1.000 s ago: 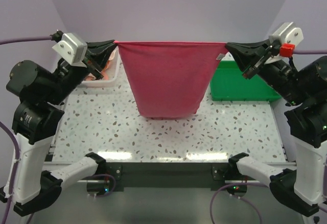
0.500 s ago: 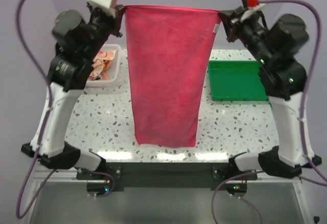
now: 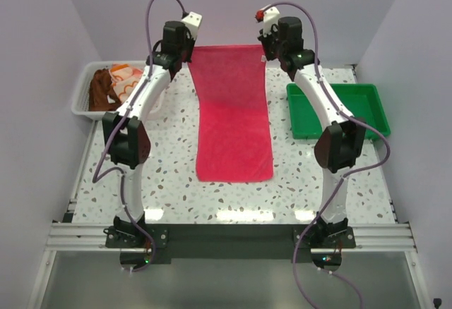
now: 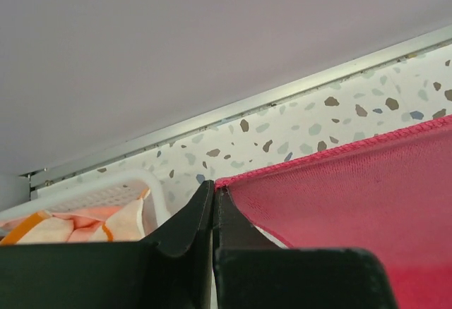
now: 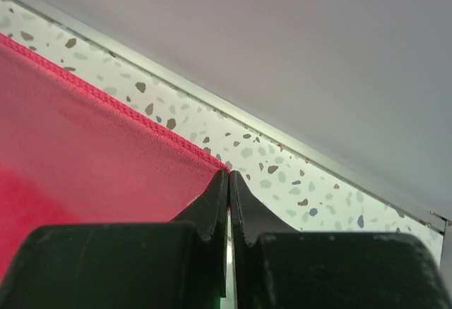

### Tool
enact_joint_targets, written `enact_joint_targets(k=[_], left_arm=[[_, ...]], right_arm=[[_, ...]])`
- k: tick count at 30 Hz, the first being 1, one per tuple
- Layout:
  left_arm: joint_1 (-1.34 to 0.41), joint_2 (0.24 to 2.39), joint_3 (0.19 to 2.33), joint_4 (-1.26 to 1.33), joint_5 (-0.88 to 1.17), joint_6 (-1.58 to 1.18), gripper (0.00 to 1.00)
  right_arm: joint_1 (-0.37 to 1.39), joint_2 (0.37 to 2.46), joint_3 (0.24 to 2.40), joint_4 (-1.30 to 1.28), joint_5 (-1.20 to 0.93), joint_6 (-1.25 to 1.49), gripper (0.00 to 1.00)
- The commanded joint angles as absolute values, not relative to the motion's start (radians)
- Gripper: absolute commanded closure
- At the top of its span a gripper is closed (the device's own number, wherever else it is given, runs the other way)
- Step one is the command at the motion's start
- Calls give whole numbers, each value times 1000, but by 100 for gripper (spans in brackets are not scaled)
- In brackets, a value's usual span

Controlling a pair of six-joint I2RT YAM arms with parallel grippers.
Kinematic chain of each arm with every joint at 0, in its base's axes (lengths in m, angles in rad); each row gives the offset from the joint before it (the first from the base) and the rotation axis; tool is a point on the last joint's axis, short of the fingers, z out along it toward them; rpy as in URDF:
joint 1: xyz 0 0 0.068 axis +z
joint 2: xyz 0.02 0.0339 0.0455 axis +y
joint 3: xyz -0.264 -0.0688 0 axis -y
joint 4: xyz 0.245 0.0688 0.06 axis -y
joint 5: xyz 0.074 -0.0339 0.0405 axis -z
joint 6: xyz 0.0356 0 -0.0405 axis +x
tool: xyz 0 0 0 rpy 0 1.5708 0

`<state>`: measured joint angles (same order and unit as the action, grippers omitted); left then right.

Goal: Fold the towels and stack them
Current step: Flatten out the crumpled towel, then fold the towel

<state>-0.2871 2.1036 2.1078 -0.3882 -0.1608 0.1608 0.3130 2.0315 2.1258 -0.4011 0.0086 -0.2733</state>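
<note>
- White mesh basket, far-left tabletop corner: dark brown towel, orange floral towel.
- Green plastic tray, right edge.
- Hot pink towel, centre to far edge; left gripper, right gripper clamp far corners.

The speckled table bears a hot pink towel down its middle, a white basket at its far-left corner, and a green tray by its right edge.

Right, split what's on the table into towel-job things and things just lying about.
Job: pink towel, pinched at its far corners by the left claw and right claw; brown towel; orange flowered towel.
Lying about: white basket holding those two; green tray.
</note>
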Motion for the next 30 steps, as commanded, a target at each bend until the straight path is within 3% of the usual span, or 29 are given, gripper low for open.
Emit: enact_joint_targets(k=[1, 6, 10, 18, 30], left_arm=[[-252, 2126, 2181, -235, -167, 166, 100], [-249, 2123, 2111, -206, -120, 149, 100], [-249, 2011, 1919, -130, -58, 146, 100], [-253, 1846, 1634, -245, 71, 83, 100], [-339, 1651, 1327, -414, -21, -72, 100]], right_arm=[[285, 2037, 2160, -241, 6, -316, 100], [276, 2043, 2077, -222, -31, -342, 100], [276, 2005, 1984, -261, -64, -359, 100], [278, 1862, 1749, -437, -84, -370, 100], [276, 1740, 1582, -672, -150, -282, 100]])
